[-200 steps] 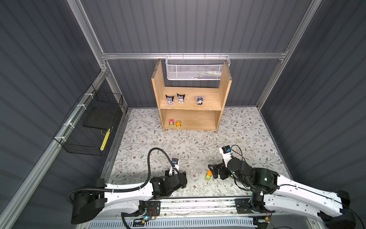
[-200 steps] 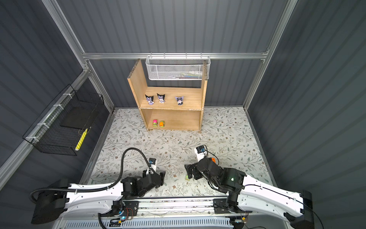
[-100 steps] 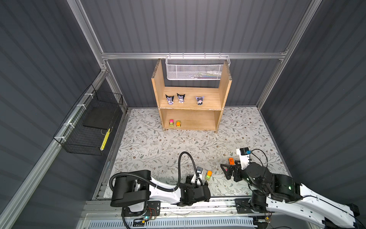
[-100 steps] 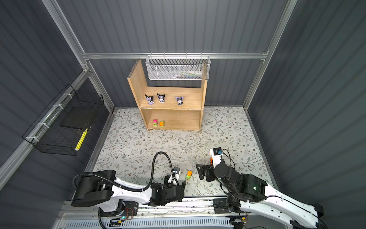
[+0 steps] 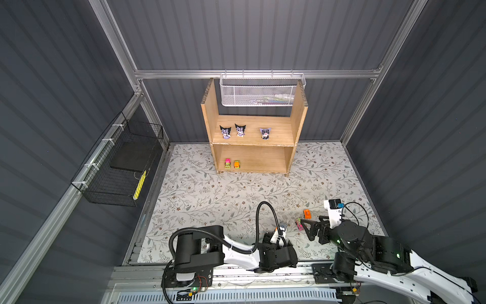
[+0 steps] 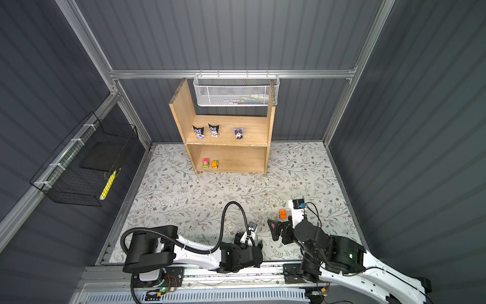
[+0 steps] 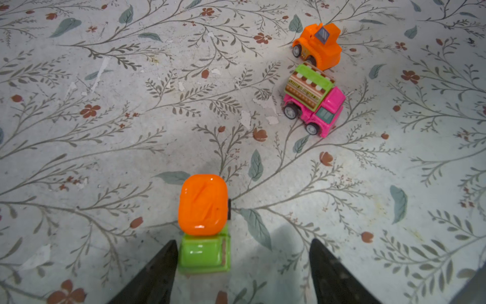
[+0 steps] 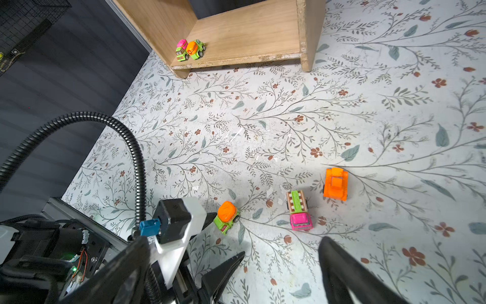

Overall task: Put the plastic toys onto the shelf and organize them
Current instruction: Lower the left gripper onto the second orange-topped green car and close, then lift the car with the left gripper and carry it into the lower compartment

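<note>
Left jaws apart around the mixer car (image 7: pixel 203 223), bottom centre of frame; right jaws apart, empty. Probably light, hard, slick, rolls: pinch green cab sides.

Overhead stereo pair, close downward wrist views

1. The floor mat (image 7: pixel 105 131) is pale grey-white, printed with thin grey branches, grey-green leaves and small rust-red flowers.
2. The mixer car (image 7: pixel 203 223) has a lime-green body and a glossy orange drum.
3. The truck (image 7: pixel 314 101) has a pink cab and a lime-green top with brown-and-cream stripes.
4. The bulldozer (image 7: pixel 318 44) is orange.
5. The shelf (image 5: pixel 278 131) is light-brown wood grain.
6. The figurines (image 5: pixel 225 131) are purple and black.
7. The pink-topped car (image 8: pixel 181 48) and the orange-topped car (image 8: pixel 195 47) are lime green below.
</note>
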`<state>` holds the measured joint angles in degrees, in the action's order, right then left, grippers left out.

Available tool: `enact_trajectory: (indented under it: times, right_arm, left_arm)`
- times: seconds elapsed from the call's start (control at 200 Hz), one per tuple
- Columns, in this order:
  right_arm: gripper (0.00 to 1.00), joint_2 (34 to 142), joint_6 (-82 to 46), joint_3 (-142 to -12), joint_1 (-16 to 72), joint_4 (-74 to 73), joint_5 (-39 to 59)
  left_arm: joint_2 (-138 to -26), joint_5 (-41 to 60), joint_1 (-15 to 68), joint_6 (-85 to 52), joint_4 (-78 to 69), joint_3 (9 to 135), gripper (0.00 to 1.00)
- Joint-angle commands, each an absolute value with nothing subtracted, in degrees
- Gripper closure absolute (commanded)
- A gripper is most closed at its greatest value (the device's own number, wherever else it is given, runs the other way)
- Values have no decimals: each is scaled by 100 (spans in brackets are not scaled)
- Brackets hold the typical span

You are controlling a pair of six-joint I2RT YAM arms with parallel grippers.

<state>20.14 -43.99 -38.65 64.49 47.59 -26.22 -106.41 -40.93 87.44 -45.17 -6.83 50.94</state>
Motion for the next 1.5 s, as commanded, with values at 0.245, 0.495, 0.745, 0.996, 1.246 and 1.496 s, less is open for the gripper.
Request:
enact_trajectory:
  times: [0.245, 0.495, 0.745, 0.996, 1.246, 1.496]
  right_arm:
    - [1, 1731, -4486, -3788, 6462, 5097, -2817]
    - [1, 1853, -4473, -3798, 6468, 5089, -2897]
    - [1, 2067, -4387, -3863, 6466, 5012, -2920]
    - [1, 2453, -4220, -3931, 6469, 4736, -2882]
    - [1, 2790, -4122, -4055, 6457, 4465, -2768]
    - [1, 3002, -3876, -4292, 6435, 4222, -2897]
  left_arm:
    - [-10933, -3991, 8271, -4020, -1072, 4928, 37]
    - [-10821, -3981, 8210, -3897, -963, 4962, 63]
    - [-10206, -4085, 7879, -3773, -555, 4780, 71]
    - [-9176, -4070, 6731, -3165, -165, 4532, 71]
    - [-8834, -3379, 5202, -2149, -445, 4850, 70]
    - [-9620, -2689, 4202, -1777, -753, 5751, 70]
